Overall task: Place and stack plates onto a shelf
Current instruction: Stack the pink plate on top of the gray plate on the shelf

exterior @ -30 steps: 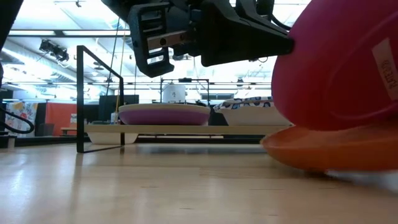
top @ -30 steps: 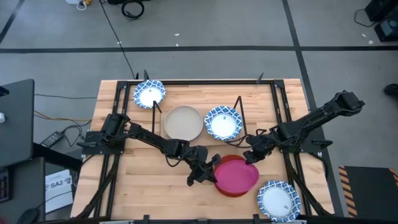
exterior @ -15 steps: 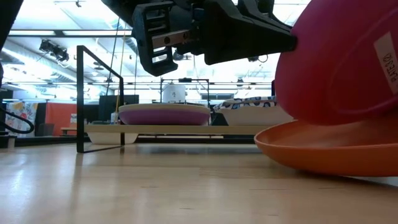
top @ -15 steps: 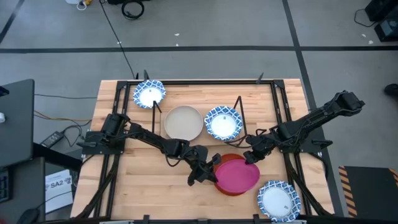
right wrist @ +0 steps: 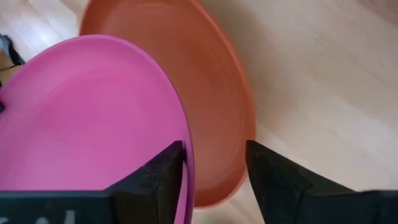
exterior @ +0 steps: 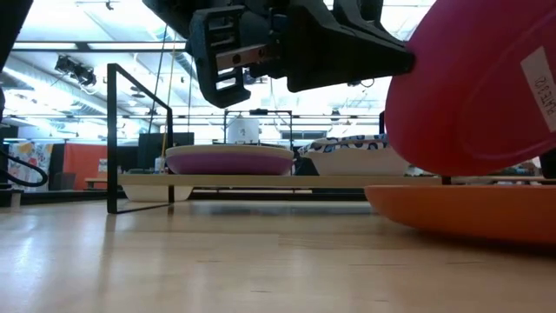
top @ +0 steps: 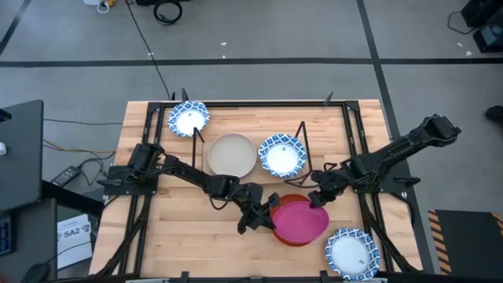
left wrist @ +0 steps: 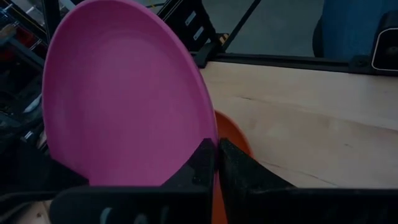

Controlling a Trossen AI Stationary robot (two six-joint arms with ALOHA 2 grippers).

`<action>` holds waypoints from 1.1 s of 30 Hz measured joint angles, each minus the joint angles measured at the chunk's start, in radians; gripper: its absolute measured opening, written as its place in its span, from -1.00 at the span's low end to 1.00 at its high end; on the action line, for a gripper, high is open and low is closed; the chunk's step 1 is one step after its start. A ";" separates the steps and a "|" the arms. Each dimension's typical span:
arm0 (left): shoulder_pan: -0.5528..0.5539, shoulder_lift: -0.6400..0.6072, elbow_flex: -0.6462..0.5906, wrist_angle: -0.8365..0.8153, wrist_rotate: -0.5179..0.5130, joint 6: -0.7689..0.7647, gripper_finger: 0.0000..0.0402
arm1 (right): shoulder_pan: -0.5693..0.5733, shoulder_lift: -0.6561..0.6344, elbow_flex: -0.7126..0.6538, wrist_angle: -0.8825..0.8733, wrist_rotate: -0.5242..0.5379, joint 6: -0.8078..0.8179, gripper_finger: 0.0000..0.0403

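A magenta plate hangs tilted over an orange plate that lies flat on the table near the middle. My left gripper is shut on the magenta plate's left rim. My right gripper is open at the plates' far right side. Its fingers stand on either side of the orange plate's rim and the magenta rim, and I see no touch. The shelf at the far side carries a beige plate and a blue-and-white plate. My left gripper pinches the magenta plate's left rim between its two fingers, one on the plate's upper face and one on its underside. The fingers come from the table's left, slanting down. The plate is tilted with the held rim high, and the part that shows is clear of the orange plate.
One blue-and-white plate sits at the table's far left and another at the near right corner. The shelf's black upright rods stand behind the work spot. Bare wood lies at the near left.
The orange plate has dropped away from the magenta plate. Half a second ago it stood tilted against the magenta plate's underside; now it lies level on the table with a gap above it. The magenta plate has stayed up in my left gripper.
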 joint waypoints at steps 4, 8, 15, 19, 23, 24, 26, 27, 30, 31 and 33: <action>0.000 0.000 0.000 0.000 0.000 0.000 -0.92 | 0.000 0.000 0.000 0.000 -0.011 -0.040 -0.08; 0.000 -0.001 0.000 -0.001 0.001 0.000 -0.92 | 0.000 0.000 0.000 0.000 -0.014 -0.049 -0.08; 0.000 -0.006 0.000 -0.002 0.002 -0.007 -0.92 | 0.007 -0.016 0.000 0.001 -0.076 -0.057 -0.08; -0.002 -0.014 0.000 -0.006 -0.008 -0.006 -0.92 | 0.012 -0.048 -0.001 -0.002 -0.079 -0.074 -0.08; -0.002 -0.021 0.001 -0.028 -0.025 -0.008 -0.92 | 0.013 -0.090 -0.001 -0.003 -0.079 -0.081 -0.08; -0.002 -0.023 0.001 -0.027 -0.025 -0.008 -0.92 | 0.013 -0.101 -0.001 -0.005 -0.079 -0.083 -0.08; -0.002 -0.030 0.001 -0.030 -0.031 -0.008 -0.92 | 0.013 -0.123 -0.001 -0.009 -0.080 -0.085 -0.08; -0.002 -0.034 0.001 -0.032 -0.035 -0.007 -0.92 | 0.013 -0.132 -0.001 -0.013 -0.081 -0.090 -0.08; -0.001 -0.053 0.001 -0.052 -0.049 -0.007 -0.92 | 0.013 -0.163 -0.001 -0.033 -0.081 -0.100 -0.08; -0.001 -0.061 0.001 -0.058 -0.049 -0.007 -0.92 | 0.013 -0.171 -0.001 -0.040 -0.080 -0.101 -0.08; 0.001 -0.078 0.001 -0.063 -0.059 -0.005 -0.92 | 0.013 -0.187 -0.001 -0.056 -0.080 -0.101 -0.08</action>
